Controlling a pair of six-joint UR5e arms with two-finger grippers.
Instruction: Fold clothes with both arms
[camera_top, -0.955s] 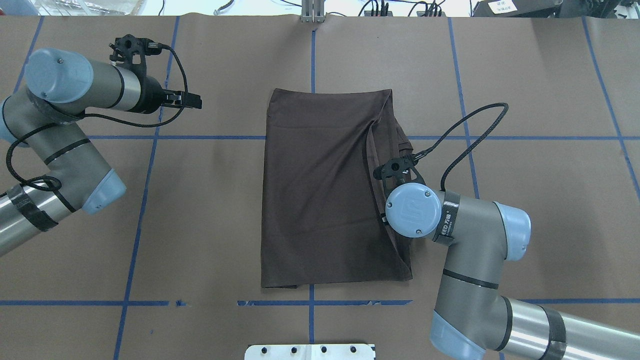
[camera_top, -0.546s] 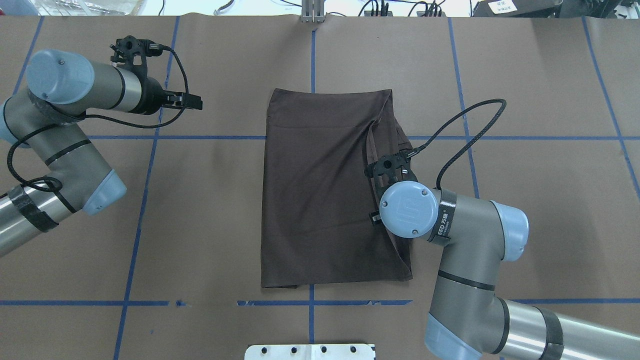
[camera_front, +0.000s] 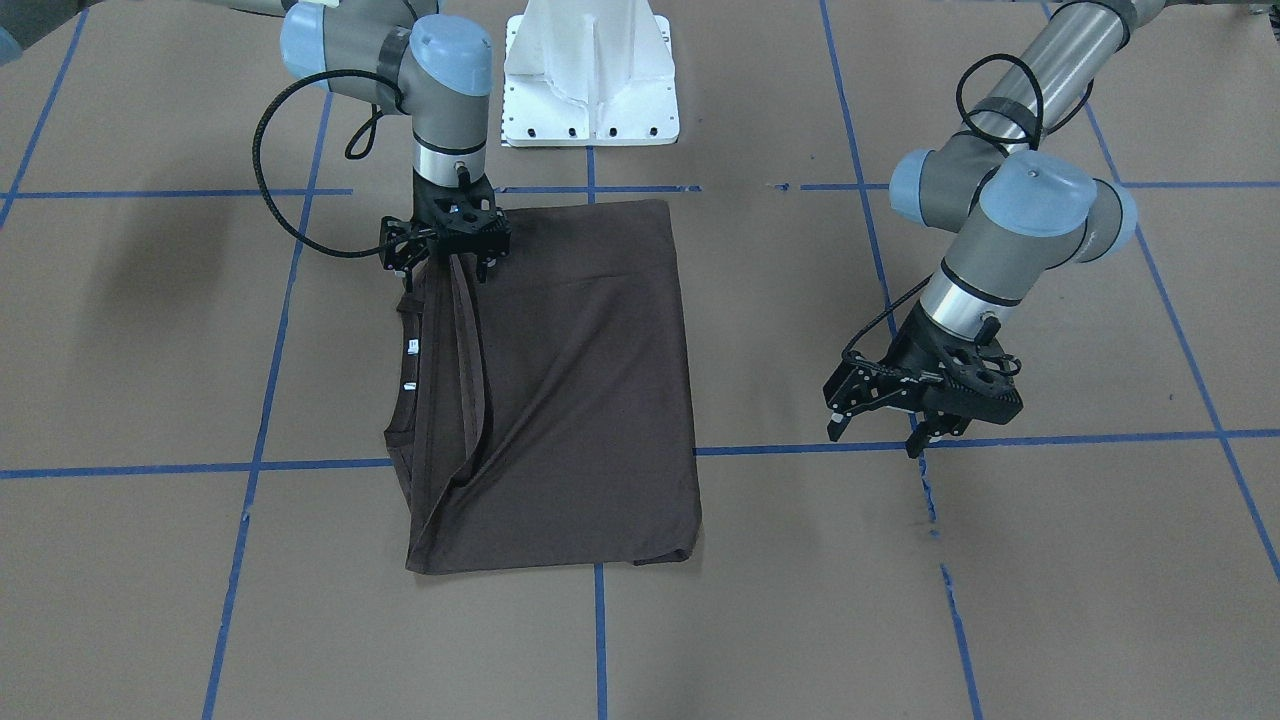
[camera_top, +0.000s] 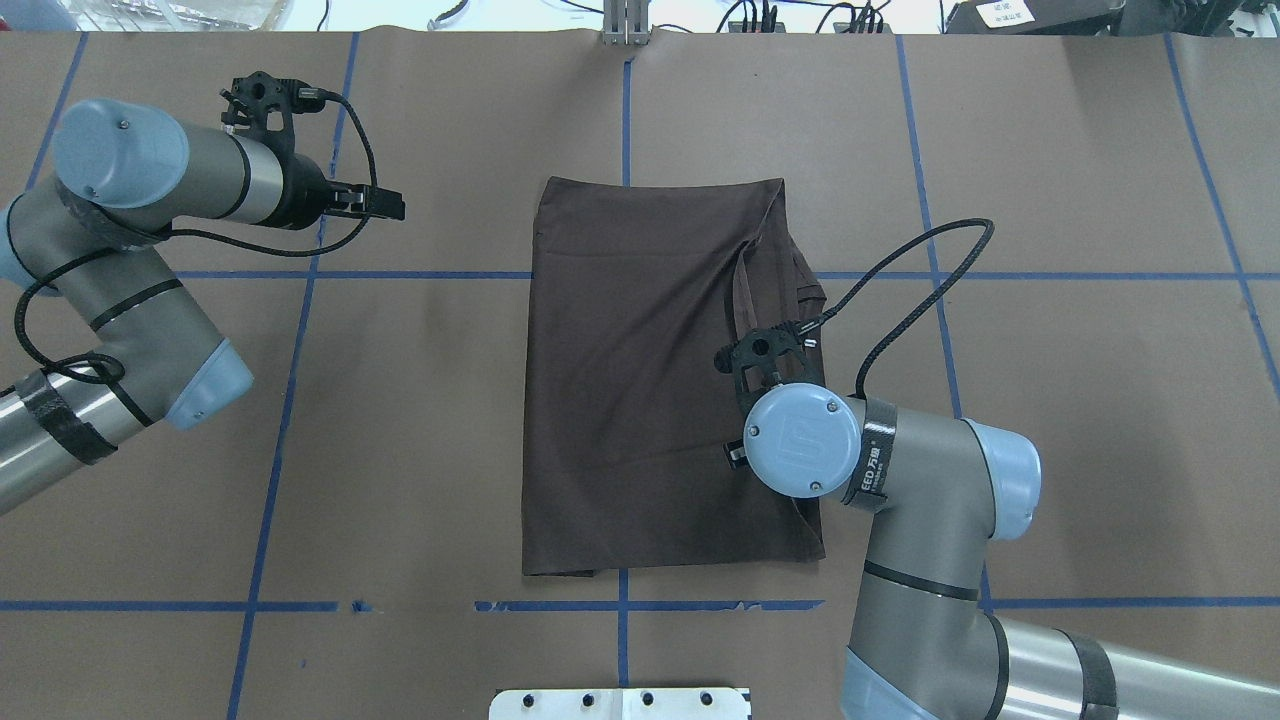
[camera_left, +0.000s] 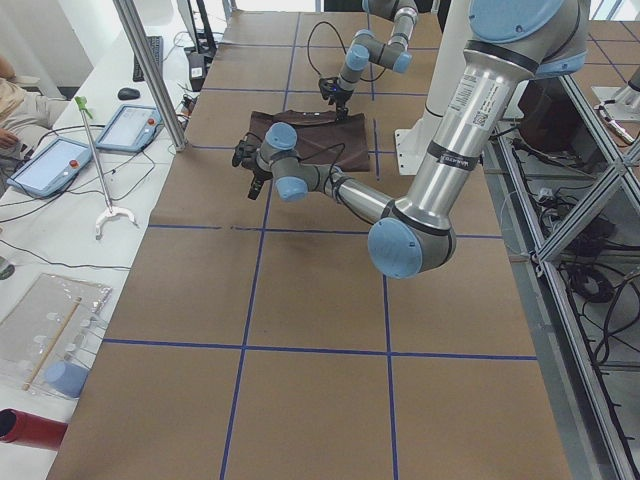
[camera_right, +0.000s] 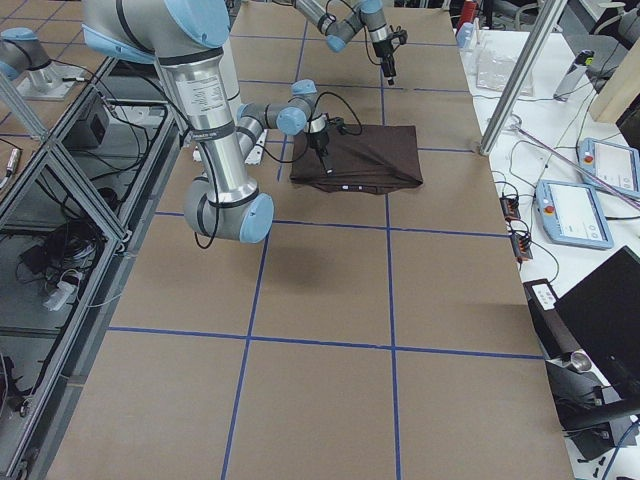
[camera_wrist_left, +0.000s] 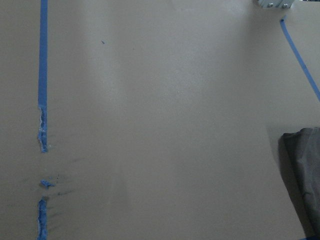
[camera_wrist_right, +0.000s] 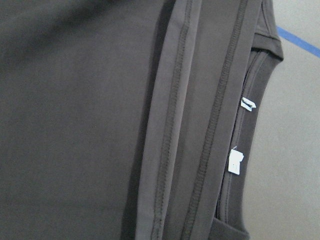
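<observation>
The dark brown T-shirt (camera_top: 640, 380) lies folded into a tall rectangle at mid table, also in the front view (camera_front: 580, 380). Its collar and white neck tags (camera_wrist_right: 235, 161) lie along its right edge, beside a folded-in hem strip. My right gripper (camera_front: 462, 268) points down over that edge near the robot's end. Its jaws stand apart over the hem strip. In the overhead view the wrist hides it. My left gripper (camera_top: 392, 205) is open and empty, low over bare paper far left of the shirt, but far right of it in the front view (camera_front: 872, 440).
Brown paper (camera_top: 1050, 400) with blue tape lines (camera_top: 300, 330) covers the table. The white pedestal base (camera_front: 590, 80) stands at the robot's edge. A metal post (camera_left: 150, 70) and tablets (camera_left: 130, 125) are at the far side. The shirt's corner shows in the left wrist view (camera_wrist_left: 305, 170).
My right wrist has moved left and toward the robot over the shirt's right side. The shirt's shape has not changed. The left arm has stayed still.
</observation>
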